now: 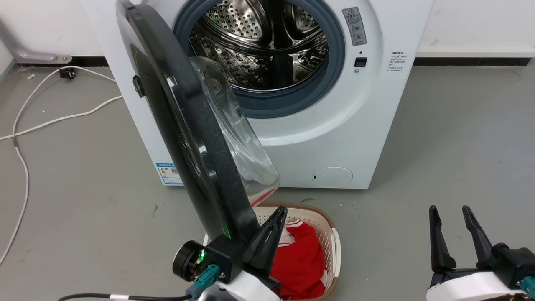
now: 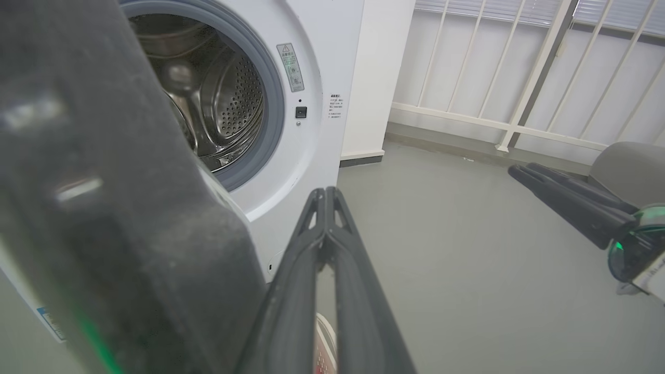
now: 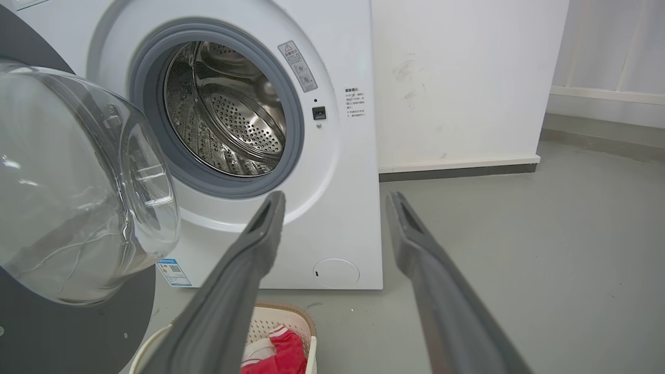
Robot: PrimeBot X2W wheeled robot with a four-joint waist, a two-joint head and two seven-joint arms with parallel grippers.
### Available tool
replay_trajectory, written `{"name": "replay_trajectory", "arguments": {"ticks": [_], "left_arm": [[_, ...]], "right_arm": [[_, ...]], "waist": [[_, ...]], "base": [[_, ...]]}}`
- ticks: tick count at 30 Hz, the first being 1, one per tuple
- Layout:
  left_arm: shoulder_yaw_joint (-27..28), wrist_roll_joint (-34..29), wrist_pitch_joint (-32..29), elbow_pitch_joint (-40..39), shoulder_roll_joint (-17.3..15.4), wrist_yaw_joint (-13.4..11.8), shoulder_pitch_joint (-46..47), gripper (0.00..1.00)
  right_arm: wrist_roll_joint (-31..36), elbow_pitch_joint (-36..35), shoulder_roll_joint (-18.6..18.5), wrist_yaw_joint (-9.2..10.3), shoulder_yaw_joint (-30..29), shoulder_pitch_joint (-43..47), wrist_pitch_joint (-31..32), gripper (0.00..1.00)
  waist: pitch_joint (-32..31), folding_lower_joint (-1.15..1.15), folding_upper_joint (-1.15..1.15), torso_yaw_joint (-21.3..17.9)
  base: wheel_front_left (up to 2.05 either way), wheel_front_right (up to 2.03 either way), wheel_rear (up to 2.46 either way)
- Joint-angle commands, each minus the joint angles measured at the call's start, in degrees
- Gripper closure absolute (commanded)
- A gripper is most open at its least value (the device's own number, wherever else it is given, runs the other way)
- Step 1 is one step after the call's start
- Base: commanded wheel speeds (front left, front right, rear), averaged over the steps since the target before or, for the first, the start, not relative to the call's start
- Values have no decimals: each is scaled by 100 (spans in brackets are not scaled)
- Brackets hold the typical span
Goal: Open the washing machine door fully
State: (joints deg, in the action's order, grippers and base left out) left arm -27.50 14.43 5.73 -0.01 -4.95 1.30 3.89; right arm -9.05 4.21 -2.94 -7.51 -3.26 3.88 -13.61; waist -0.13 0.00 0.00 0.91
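Part-open washing machine door (image 1: pixel 188 125) stands out from washing machine (image 1: pixel 355 138) — left tool (image 1: pixel 281 213) fingers together, just beside door's lower rim; right tool (image 1: pixel 452 211) fingers apart, well clear.

We see a bare laundry corner: a washing machine (image 1: pixel 334 138), a laundry basket (image 1: pixel 335 246), grey floor (image 1: pixel 459 146), white wall (image 3: pixel 467 78).

No lettering is sharp enough to read. On the front of the washing machine (image 1: pixel 334 125), right of the drum opening, a grey sticker (image 1: pixel 354 26) carries a red warning triangle above small pictograms. Further right is a small block of dark print (image 1: pixel 397 61), illegible. At the front's lower left corner, a blue label (image 1: pixel 169 173) bears a QR-like square.
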Motion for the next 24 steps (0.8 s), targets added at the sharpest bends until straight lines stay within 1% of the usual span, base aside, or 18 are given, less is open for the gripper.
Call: {"name": "replay_trajectory", "arguments": {"ticks": [1,6,11,17,18,20,21,24], "left_arm": [[96,-5,7,-26,-110,-88,-95,100],[157,56,-19,-266,-172,-250,-423,100],[219,90,-110,-592,-282,-429,-772,100],[375,105,-226,-827,-438,-645,-1108,100],[375,105,-226,-827,-438,-645,-1108,100],[420,123,-251,-958,-492,-714,-1234,100],[420,123,-251,-958,-492,-714,-1234,100],[518,136,-263,-1056,-559,-787,-1343,100]], "right_arm": [[-44,27,13,4,-5,-50,-9,0],[-71,49,13,4,-13,1,-22,0],[-94,65,13,4,-33,45,-34,0],[-114,91,12,4,-24,85,-55,0],[-114,91,12,4,-24,85,-55,0],[-130,98,12,4,-52,104,-62,0],[-130,98,12,4,-52,104,-62,0],[-135,110,13,4,-48,82,-69,0]], "waist": [[-7,0,0,7],[-30,0,0,122],[-53,0,0,356],[-94,0,0,748],[-94,0,0,748],[-113,0,0,980],[-113,0,0,980],[-125,0,0,1221]], "base": [[0,0,0],[0,0,0],[0,0,0],[0,0,0],[0,0,0],[0,0,0],[0,0,0],[0,0,0]]}}
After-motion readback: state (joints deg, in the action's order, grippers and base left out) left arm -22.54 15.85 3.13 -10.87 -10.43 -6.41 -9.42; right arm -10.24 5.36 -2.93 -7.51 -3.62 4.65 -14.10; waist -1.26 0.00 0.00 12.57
